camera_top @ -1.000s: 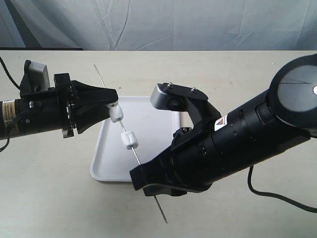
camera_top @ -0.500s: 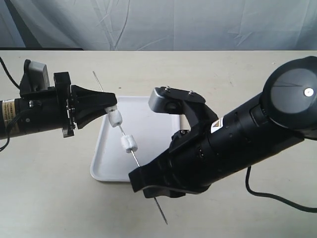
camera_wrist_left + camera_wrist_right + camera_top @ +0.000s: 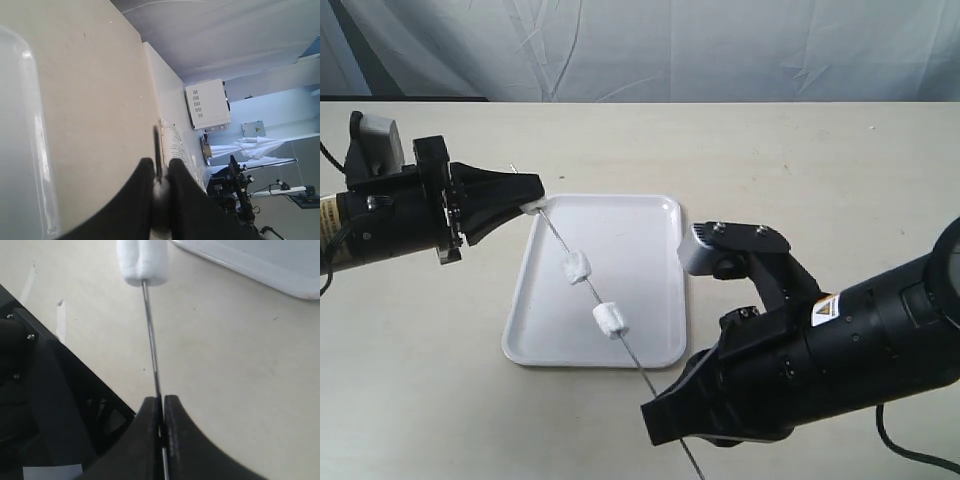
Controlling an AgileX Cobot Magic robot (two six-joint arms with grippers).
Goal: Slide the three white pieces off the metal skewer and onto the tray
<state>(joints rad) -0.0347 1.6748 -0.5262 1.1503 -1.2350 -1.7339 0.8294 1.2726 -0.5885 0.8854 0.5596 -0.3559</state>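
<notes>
In the view from outside, the left gripper (image 3: 535, 196) had its fingers pressed together on the first white piece (image 3: 532, 208). That piece sat at the far end of the metal skewer (image 3: 594, 294). The skewer ran on a slant above the tray (image 3: 645, 250). The second white piece (image 3: 577, 268) and the third white piece (image 3: 611, 319) were threaded on it, apart from each other, and in this view both showed over the tray. The right gripper (image 3: 660, 422) held the near end of the skewer, out over the table (image 3: 770, 160). No piece lay on the tray yet.

In the left wrist view, the two dark fingers of the left gripper (image 3: 161, 166) were close together with a pale lump, the first white piece (image 3: 161, 205), squeezed between them. A thin bit of the skewer (image 3: 157, 145) poked out past the fingers, so this piece did not look fully off. The edge of the tray (image 3: 42, 165) showed to one side.

In the right wrist view, the right gripper (image 3: 161, 406) was pinching the skewer (image 3: 151, 335) tight. The third white piece (image 3: 143, 260) sat further up the rod, well away from the fingers. A corner of the tray (image 3: 260, 267) was near it.

So the job looked only just begun. One piece was held at the tip, ready to come off. The other two had to be slid off after it.
</notes>
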